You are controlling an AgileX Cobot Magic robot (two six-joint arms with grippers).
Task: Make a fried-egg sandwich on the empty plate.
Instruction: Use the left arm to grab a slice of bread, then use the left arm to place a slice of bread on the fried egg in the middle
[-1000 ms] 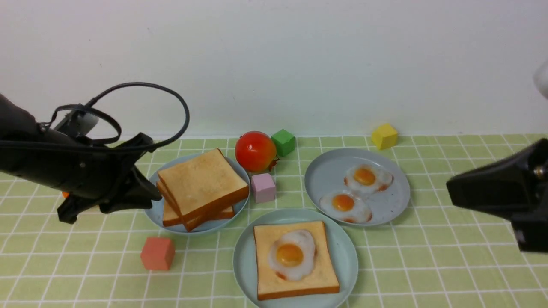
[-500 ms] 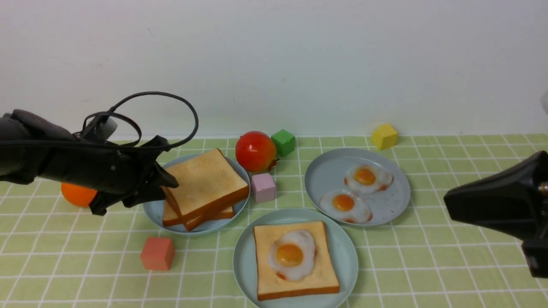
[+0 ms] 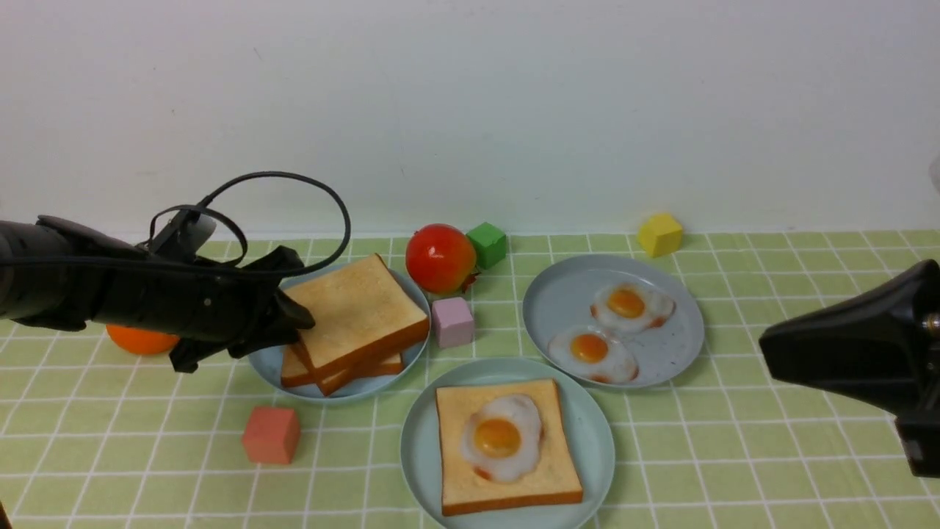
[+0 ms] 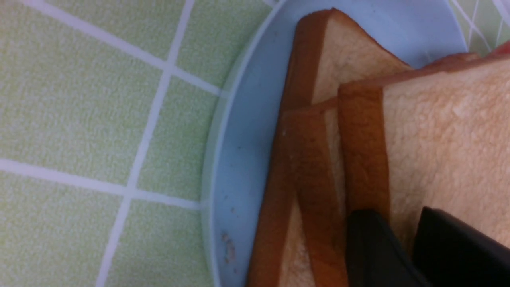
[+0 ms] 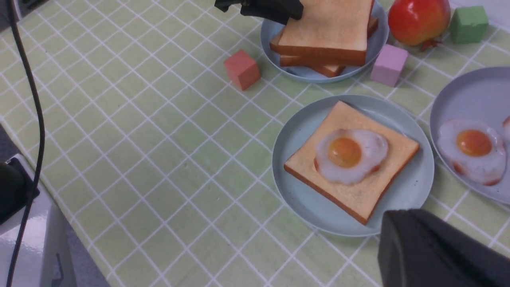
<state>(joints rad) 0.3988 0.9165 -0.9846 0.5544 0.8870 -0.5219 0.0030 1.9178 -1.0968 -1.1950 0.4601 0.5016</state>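
Left fingers [image 4: 370, 251]: set either side of the top toast slice's [image 3: 358, 308] left edge; I cannot tell whether they pinch it yet.
Bearing: the slice is square and lies flat, running rightward from the fingers.
Sandwich so far: one toast [image 3: 455, 485] with a fried egg [image 3: 499, 437] on the mint plate [image 3: 595, 433], right of the stack and nearer the robot.
Right fingers [image 3: 800, 334]: well right of it, spread unclear.
Counts: three stacked slices, three eggs, three plates, four blocks.
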